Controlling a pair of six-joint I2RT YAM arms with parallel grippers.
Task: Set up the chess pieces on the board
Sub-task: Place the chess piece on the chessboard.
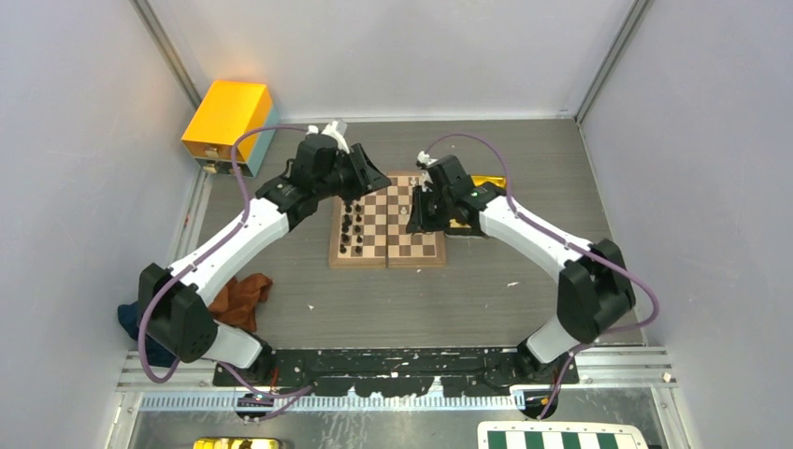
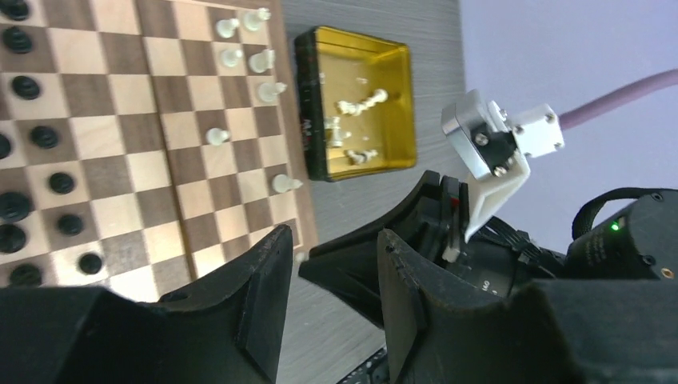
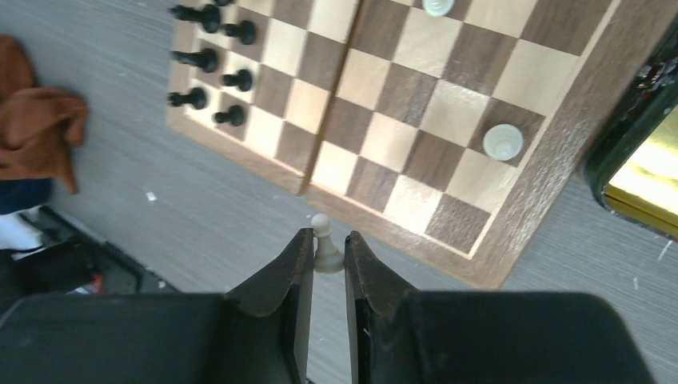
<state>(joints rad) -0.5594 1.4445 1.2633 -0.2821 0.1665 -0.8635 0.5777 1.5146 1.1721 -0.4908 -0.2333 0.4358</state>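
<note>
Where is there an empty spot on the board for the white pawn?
The middle squares of the board are bare, between the black pieces and the white pieces. Squares beside the white piece near the corner are free. It's crowded along the black side and in the gold tray.

Board [image 3: 534, 192] matt wood; tray [image 2: 396, 96] glossy gold metal; rag [image 3: 40, 120] cloth.

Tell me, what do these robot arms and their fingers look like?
The left arm and right arm match: white shells between bulky black joints, a purple cable looping along each. Their fingers are matte black wedges with flat inner faces.
</note>
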